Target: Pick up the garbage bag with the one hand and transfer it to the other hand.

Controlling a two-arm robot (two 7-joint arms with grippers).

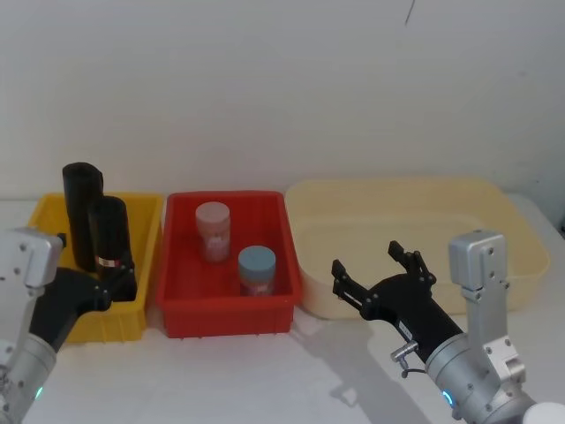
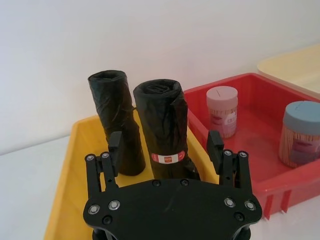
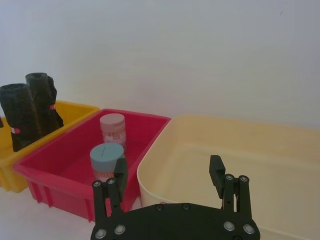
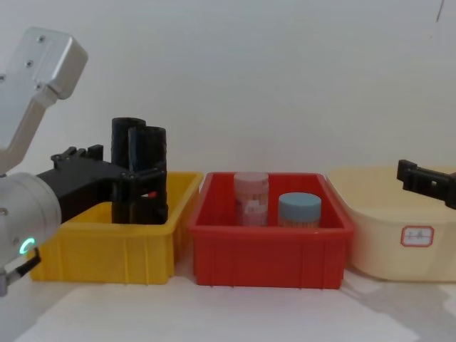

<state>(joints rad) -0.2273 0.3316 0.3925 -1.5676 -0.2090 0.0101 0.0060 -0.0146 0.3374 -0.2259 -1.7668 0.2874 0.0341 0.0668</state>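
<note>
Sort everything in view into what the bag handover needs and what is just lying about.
Needed: garbage bag; left gripper, open just short of it; right gripper, open.
Lying about: other black roll, yellow bin, red bin, pink-lidded jar, blue-lidded jar, cream tub.

- Head view: set high, tilted forward and down over the table [image 1: 265,380], taking in the yellow bin [image 1: 110,322], red bin [image 1: 225,318] and cream tub [image 1: 397,216] in a row by the far edge.
- Chest view: set low, facing level across the table, side-on to the same three.
- Left wrist view: close behind the left gripper [image 2: 165,142], facing the yellow bin.
- Right wrist view: close behind the right gripper [image 3: 168,166], facing the cream tub; shares the red bin with the left wrist view.
</note>
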